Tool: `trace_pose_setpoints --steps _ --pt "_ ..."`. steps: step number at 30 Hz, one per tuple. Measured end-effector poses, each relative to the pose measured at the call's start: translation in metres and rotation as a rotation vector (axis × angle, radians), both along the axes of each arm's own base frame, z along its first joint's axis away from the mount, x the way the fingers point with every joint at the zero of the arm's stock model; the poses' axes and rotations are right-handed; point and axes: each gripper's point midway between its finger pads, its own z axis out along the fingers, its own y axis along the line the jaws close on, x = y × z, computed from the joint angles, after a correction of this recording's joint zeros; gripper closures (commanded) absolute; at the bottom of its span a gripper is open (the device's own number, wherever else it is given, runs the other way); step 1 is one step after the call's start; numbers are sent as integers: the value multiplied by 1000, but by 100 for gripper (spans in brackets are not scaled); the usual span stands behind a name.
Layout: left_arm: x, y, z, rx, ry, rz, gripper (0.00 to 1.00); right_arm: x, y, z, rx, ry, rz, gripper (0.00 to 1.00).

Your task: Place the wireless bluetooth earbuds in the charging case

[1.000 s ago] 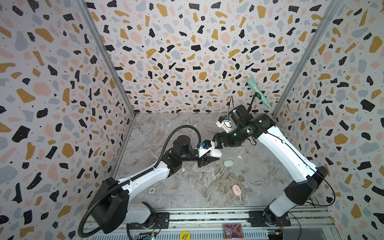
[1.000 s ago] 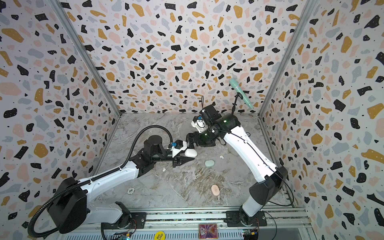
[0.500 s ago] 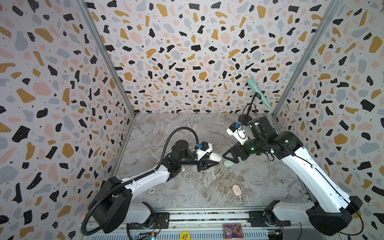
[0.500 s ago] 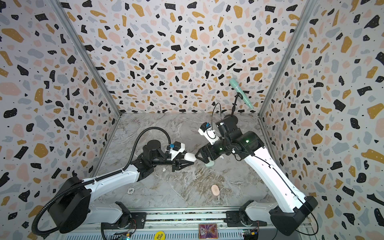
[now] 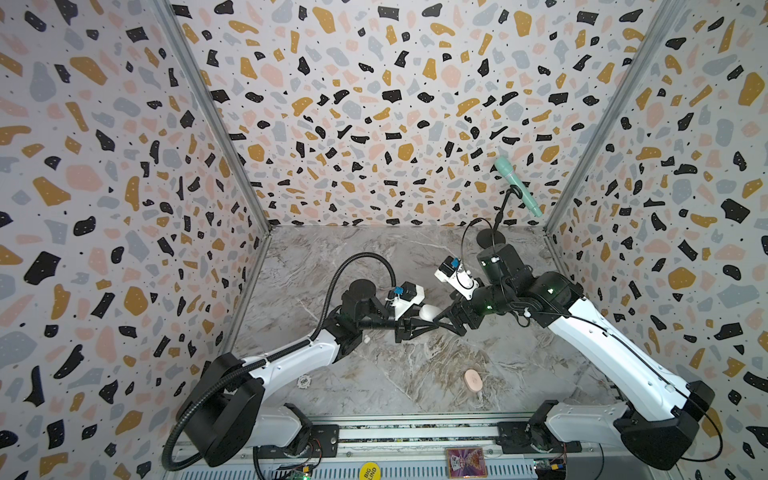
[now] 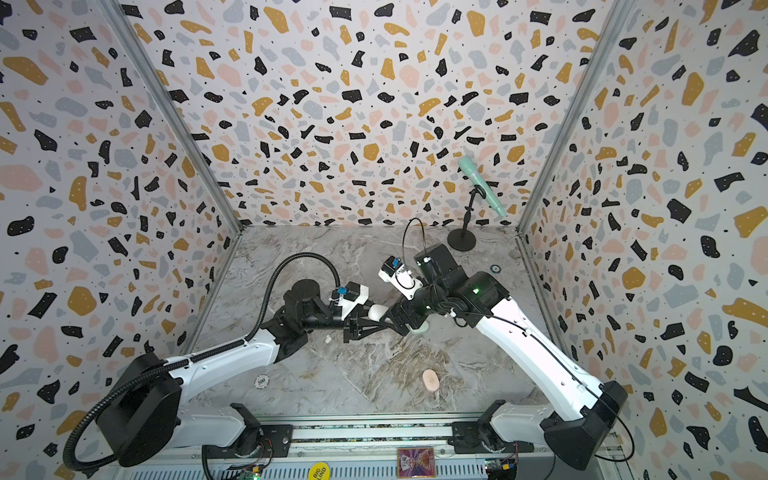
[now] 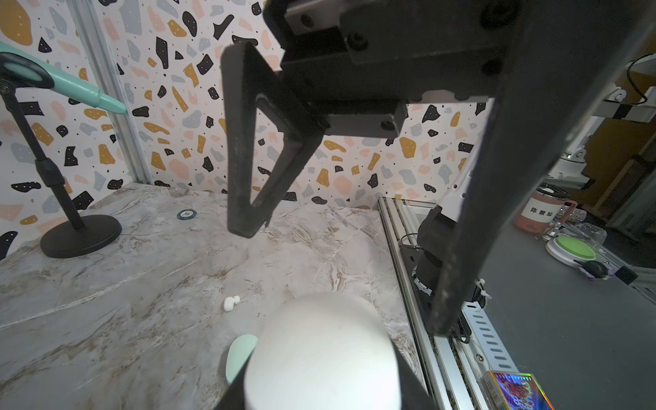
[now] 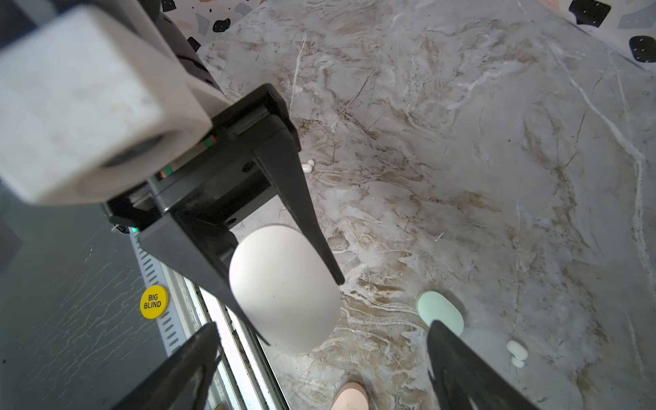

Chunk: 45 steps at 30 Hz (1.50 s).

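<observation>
A white charging case [image 5: 428, 311] [image 6: 378, 311], a closed pebble, hangs above the marble floor with my left gripper [image 5: 424, 318] [image 7: 319, 390] shut on it. My right gripper [image 5: 446, 318] [image 8: 321, 324] faces it from the right, open wide, its fingers [image 8: 458, 365] to either side of the case's [image 8: 284, 287] free end without touching it. One white earbud [image 7: 230, 303] [image 8: 516, 349] lies next to a mint case [image 8: 440, 312] [image 7: 239, 355]. Another white earbud [image 8: 307, 166] [image 5: 366, 338] lies below my left wrist. A pink case [image 5: 473, 380] [image 6: 431, 380] rests nearer the front.
A mint microphone on a black stand [image 5: 517, 187] is at the back right. A white chip [image 5: 304, 380] lies front left and a blue chip [image 6: 494, 269] at the right. The front rail carries a yellow button [image 5: 369, 471] and a card [image 5: 464, 461].
My right arm has moved a little back toward the front rail, bringing its open fingers up to the white case. My left gripper has kept its hold and shifted slightly.
</observation>
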Motion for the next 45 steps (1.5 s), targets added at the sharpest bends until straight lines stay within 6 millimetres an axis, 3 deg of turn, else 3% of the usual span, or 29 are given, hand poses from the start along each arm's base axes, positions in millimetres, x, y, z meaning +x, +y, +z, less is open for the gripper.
trace_pose_setpoints --steps 20,31,36,40,45 --pt "0 1 -7 34 12 -2 63 7 4 -10 -20 -1 -1 10" --pt "-2 2 -6 36 11 -4 64 35 -19 -11 -43 -25 -119 12" --pt "-3 2 -4 32 5 -4 64 40 -20 -5 -40 -40 -133 12" --pt "-3 2 -4 33 6 -5 64 35 -15 0 -9 -30 -102 11" --pt "-3 2 -4 34 5 -5 64 14 1 9 43 -13 13 11"
